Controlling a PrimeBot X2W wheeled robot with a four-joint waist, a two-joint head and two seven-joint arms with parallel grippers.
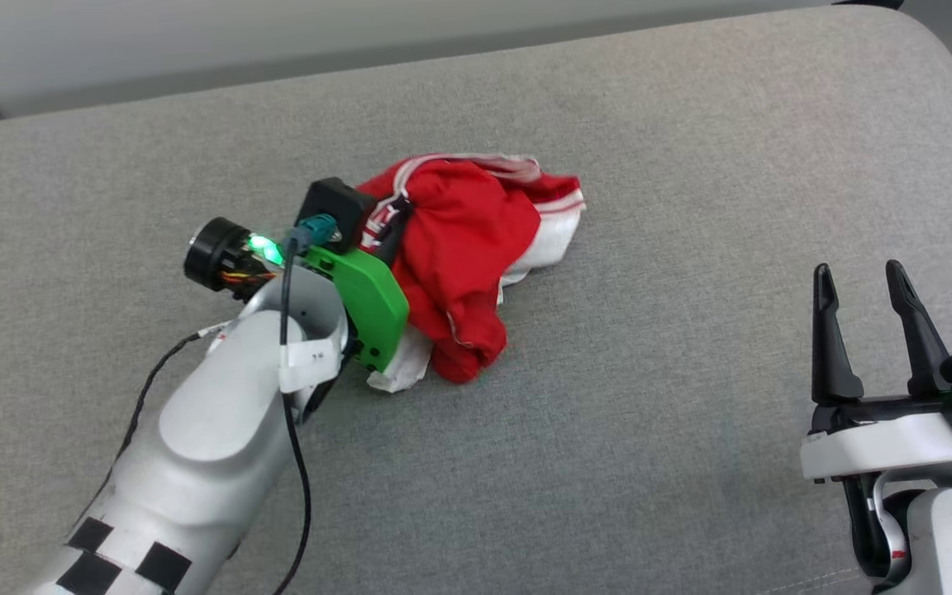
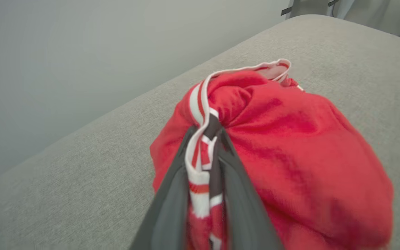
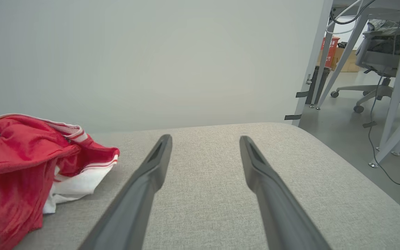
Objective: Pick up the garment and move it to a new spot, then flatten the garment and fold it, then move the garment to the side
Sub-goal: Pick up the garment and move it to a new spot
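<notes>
A red shirt (image 1: 468,256) lies in a crumpled heap on a big grey cushion (image 1: 649,430). The heap sits about in the middle of the cushion, a little closer to the far edge than to the near edge. White bits of the shirt poke out at the bottom of the heap and on the side facing the right edge. A red and white striped band runs along the top of it.

The left gripper (image 2: 208,133) reaches into the heap from the side of the left edge. Its two dark fingers (image 2: 172,201) stand close together. The striped band is squeezed between them, so they are holding the shirt. The red cloth bulges out around the fingertips. A green plate (image 1: 368,297) and a small green light sit on the wrist of that arm, and a black cable (image 1: 298,463) hangs along it.

The right gripper (image 1: 856,277) is near the right edge of the cushion, well apart from the shirt. Its fingers (image 3: 144,187) are spread wide, with only bare grey cloth between them. They hold nothing.

Behind the far edge of the cushion is a plain pale wall (image 3: 151,59). Past the far right corner there is a grey floor with a rolling chair (image 3: 377,69), some white table legs and a red bin (image 3: 330,48).
</notes>
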